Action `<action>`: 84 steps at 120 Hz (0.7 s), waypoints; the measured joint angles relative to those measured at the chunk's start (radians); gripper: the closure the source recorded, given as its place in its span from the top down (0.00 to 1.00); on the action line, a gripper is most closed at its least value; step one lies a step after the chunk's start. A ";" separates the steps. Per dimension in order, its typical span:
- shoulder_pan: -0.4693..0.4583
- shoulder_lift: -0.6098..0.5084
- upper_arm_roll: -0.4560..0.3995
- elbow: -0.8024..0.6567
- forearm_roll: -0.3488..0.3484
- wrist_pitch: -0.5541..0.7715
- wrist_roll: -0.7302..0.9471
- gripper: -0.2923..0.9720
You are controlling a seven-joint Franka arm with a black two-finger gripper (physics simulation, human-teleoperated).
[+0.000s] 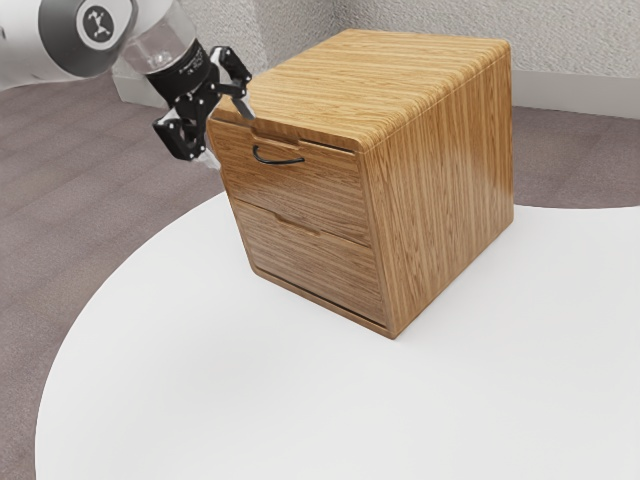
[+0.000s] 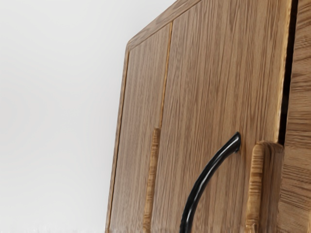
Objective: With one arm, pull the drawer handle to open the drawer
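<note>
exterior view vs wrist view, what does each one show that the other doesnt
Exterior view: the gripper at the upper front corner of the cabinet, close to the handle, plus the cabinet's top and side, the round white table and the carpet. Wrist view: a close look along the upper drawer front, with the handle arching off the wood and a dark gap at the front's edge. Both: the black handle, the two wooden drawer fronts and some white table.
</note>
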 joint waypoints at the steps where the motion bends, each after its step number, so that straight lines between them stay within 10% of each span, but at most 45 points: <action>1: -0.001 -0.002 -0.001 0.000 0.000 0.001 0.000 0.75; 84: -0.093 -0.082 0.081 -0.190 -0.003 0.111 0.041 0.59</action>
